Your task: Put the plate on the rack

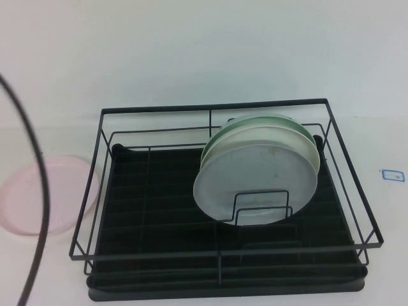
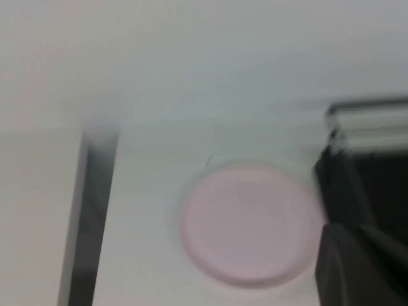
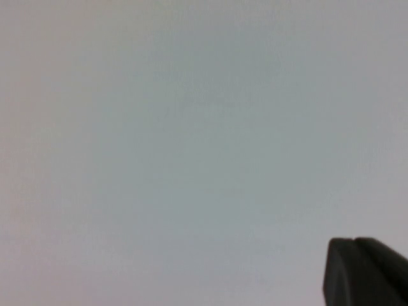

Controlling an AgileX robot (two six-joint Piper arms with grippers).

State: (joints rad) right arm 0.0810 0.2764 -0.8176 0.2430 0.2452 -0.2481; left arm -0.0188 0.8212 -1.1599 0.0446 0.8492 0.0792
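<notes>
The pale pink plate [image 1: 48, 194] lies flat on the white table, left of the rack and touching nothing. It also shows in the left wrist view [image 2: 250, 223]. The black wire rack [image 1: 102, 167] with its ribbed tray base stands in the middle; its corner shows in the left wrist view [image 2: 366, 169]. My left gripper [image 2: 357, 268] shows only as a dark part at the frame's edge, above the table beside the plate and apart from it. My right gripper [image 3: 363, 274] shows only as a dark tip against bare pale wall. Neither gripper shows in the high view.
A white plate [image 1: 255, 182] leans upright in the rack's small wire holder, with pale green plates [image 1: 255, 121] behind it. A black cable [image 1: 42, 191] curves across the pink plate at the left. A small blue-edged label [image 1: 392, 174] lies right of the rack. A dark gap [image 2: 89, 217] marks a table edge.
</notes>
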